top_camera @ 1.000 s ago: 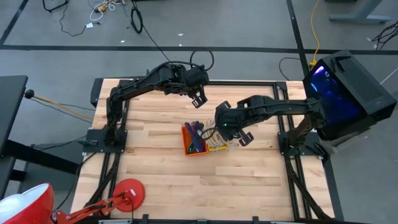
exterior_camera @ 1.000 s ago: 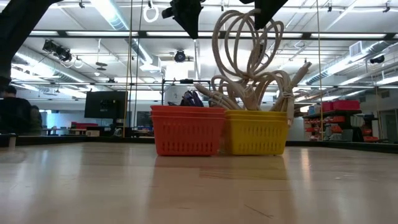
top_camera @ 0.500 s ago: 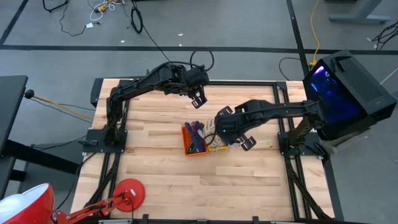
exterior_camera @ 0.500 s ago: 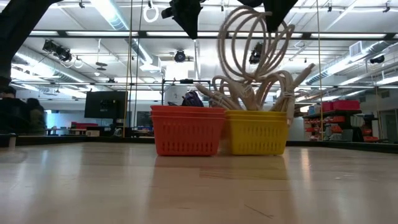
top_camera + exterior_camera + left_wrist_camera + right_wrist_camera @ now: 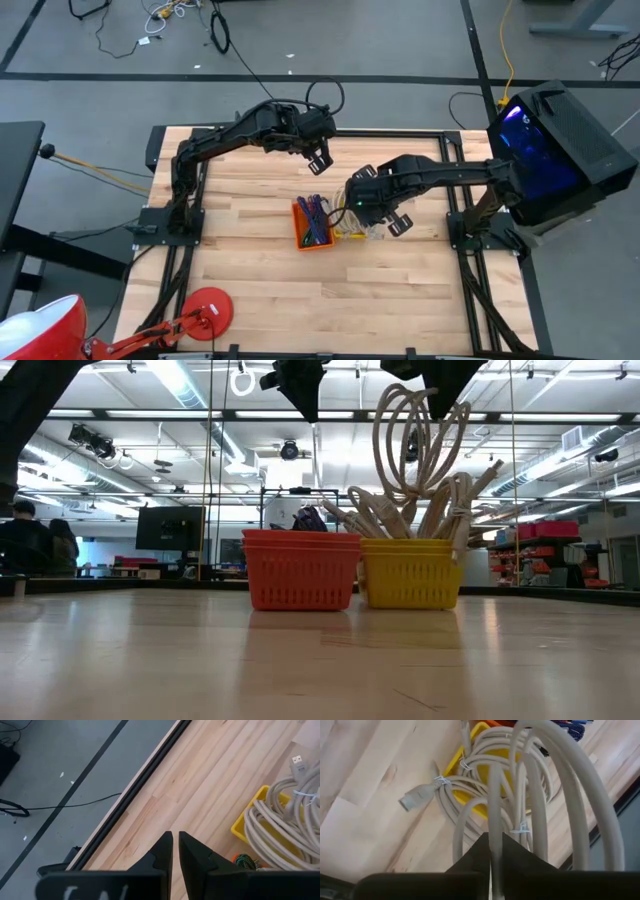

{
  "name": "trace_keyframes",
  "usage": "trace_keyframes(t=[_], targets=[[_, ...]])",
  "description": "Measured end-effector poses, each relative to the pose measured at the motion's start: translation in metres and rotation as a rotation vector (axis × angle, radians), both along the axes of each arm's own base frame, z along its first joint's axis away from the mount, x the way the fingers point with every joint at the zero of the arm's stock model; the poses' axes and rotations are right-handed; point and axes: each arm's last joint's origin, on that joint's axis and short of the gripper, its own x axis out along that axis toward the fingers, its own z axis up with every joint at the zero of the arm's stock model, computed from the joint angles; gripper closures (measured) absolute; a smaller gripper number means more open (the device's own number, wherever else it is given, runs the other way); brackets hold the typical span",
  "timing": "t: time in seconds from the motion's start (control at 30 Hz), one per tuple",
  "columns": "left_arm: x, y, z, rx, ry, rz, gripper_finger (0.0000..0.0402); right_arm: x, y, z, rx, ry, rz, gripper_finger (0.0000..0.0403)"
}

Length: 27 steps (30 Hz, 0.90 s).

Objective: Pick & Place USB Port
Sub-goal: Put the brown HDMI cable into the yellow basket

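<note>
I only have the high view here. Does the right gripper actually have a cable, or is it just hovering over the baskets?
Observer: It has one. Its wrist view shows the right gripper pinched on one strand of a beige USB cable coil.
Operator: Is the coil clear of the basket?
Observer: Not fully. In the low view its loops stand above the yellow basket, but their lower part meets the cables sticking out of it.
Operator: And the left gripper?
Observer: Its wrist view shows the left gripper shut and empty, over bare table.

The right hand point(image 5: 372, 203) hangs raised with fingers pinched close; the left hand point(image 5: 319, 158) waits beyond it, nearly closed.
</note>
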Motion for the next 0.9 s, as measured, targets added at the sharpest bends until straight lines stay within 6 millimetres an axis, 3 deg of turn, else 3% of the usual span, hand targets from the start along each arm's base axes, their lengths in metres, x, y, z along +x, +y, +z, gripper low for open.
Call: trace_keyframes(t=[0.23, 0.63, 0.9], targets=[[0.000, 0.000, 0.000, 0.000, 0.000, 0.000, 0.0367, 0.000, 0.000, 0.000, 0.031, 0.006, 0.020, 0.0372], [0.001, 0.001, 0.000, 0.003, -0.009, 0.002, 0.0367, 0.003, -0.010, 0.001, -0.097, -0.018, 0.016, 0.0369], [0.003, 0.002, 0.002, 0.020, -0.027, -0.014, 0.0367, 0.012, -0.006, 0.002, 0.036, -0.116, 0.029, 0.0342]])
